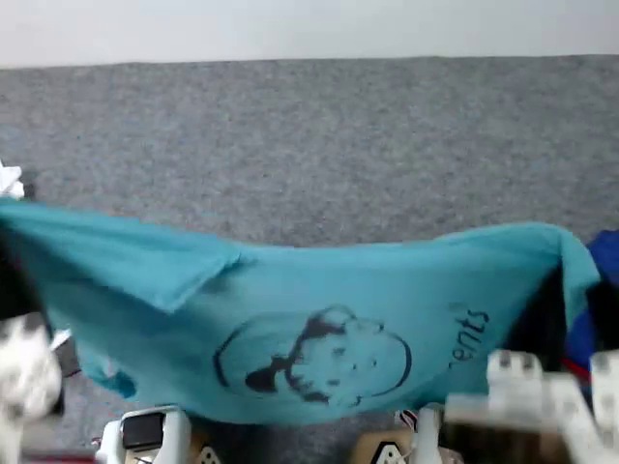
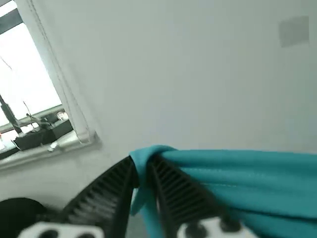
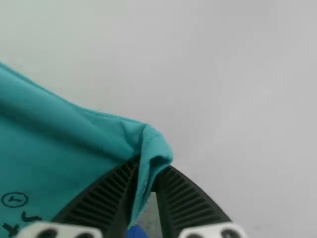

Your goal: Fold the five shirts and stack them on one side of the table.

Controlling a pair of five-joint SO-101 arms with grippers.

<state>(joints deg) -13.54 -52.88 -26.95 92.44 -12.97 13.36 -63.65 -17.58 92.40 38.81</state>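
A teal shirt with a dark round print hangs stretched in the air above the grey table, held up at both top corners. My left gripper is shut on one corner of the teal shirt, its black ribbed fingers pinching the cloth. My right gripper is shut on the other corner of the teal shirt. In the high view the shirt's top edge sags in the middle and a sleeve folds over at the left.
A dark blue cloth lies at the right edge behind the shirt. A bit of white cloth shows at the far left. White arm parts stand near the front edge. The far half of the grey table is bare.
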